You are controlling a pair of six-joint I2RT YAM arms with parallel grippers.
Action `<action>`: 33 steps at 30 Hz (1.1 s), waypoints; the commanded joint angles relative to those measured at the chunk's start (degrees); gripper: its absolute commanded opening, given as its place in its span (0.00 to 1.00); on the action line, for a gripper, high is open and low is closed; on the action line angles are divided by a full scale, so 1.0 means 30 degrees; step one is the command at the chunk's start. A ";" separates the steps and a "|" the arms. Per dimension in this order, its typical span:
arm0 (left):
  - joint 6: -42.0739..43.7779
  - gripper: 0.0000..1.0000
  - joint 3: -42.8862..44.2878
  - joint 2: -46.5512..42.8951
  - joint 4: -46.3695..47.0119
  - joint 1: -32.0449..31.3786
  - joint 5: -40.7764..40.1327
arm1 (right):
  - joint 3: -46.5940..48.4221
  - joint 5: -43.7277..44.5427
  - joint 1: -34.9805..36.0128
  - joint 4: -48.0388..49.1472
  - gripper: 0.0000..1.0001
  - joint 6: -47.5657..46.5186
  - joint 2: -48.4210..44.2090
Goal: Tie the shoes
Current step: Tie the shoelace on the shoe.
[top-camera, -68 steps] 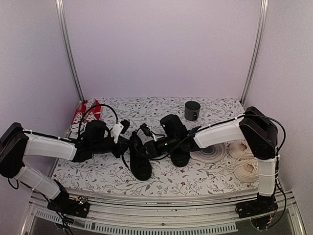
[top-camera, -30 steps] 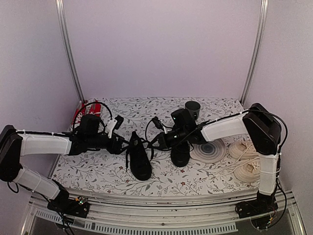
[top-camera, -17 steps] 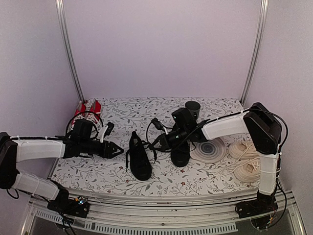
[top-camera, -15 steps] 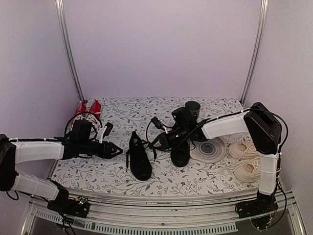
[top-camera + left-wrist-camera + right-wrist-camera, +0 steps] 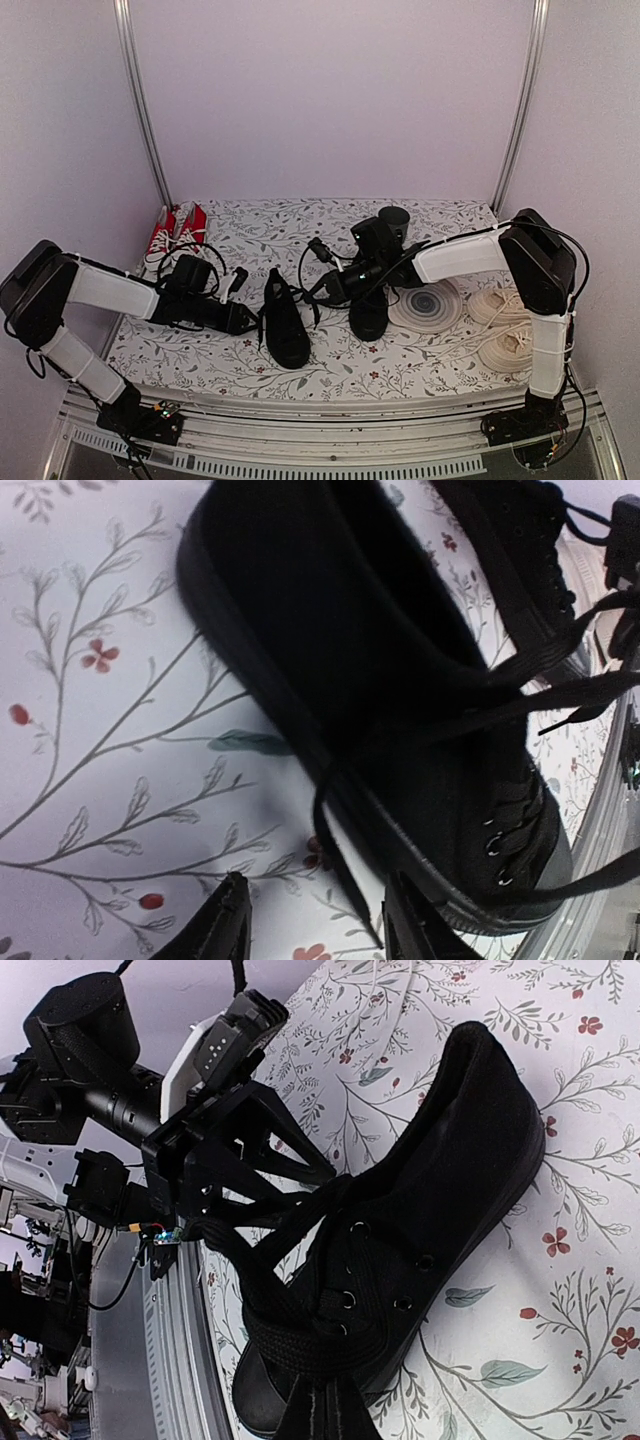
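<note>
Two black shoes stand mid-table: the left shoe (image 5: 285,322) and the right shoe (image 5: 369,310). My left gripper (image 5: 243,320) sits low beside the left shoe's left side. In the left wrist view the left gripper (image 5: 315,920) is open, and a loose lace end (image 5: 345,865) lies on the cloth between its fingers (image 5: 225,920), untouched. The shoe (image 5: 380,680) fills that view. My right gripper (image 5: 328,290) hovers above the left shoe's right side. In the right wrist view the right gripper (image 5: 335,1410) is shut on a lace pulled taut from the shoe (image 5: 440,1210).
Small red-and-white sneakers (image 5: 176,228) lie at the back left. A grey cup (image 5: 394,220) stands at the back behind the right arm. A round white disc (image 5: 432,305) and coils of cream rope (image 5: 505,335) are on the right. A metal rail (image 5: 330,440) borders the near edge.
The left arm pulled away to the left, then came back low beside the left shoe. Its jaws have narrowed. The right gripper has held its place, shut on the lace.
</note>
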 commanded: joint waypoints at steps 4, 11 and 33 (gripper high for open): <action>0.0942 0.48 0.0792 0.1233 0.1630 -0.0886 -0.0145 | 0.0078 -0.0174 -0.0084 0.0146 0.02 -0.0197 0.0137; 0.0463 0.35 0.0952 0.2025 0.2560 -0.0922 -0.1661 | 0.0155 -0.0120 -0.0091 -0.0248 0.01 -0.0220 0.0083; -0.1896 0.00 -0.2889 -0.7001 0.0902 0.1547 -0.7730 | -0.1478 0.0996 -0.1277 -0.5509 0.02 -0.2665 -0.2592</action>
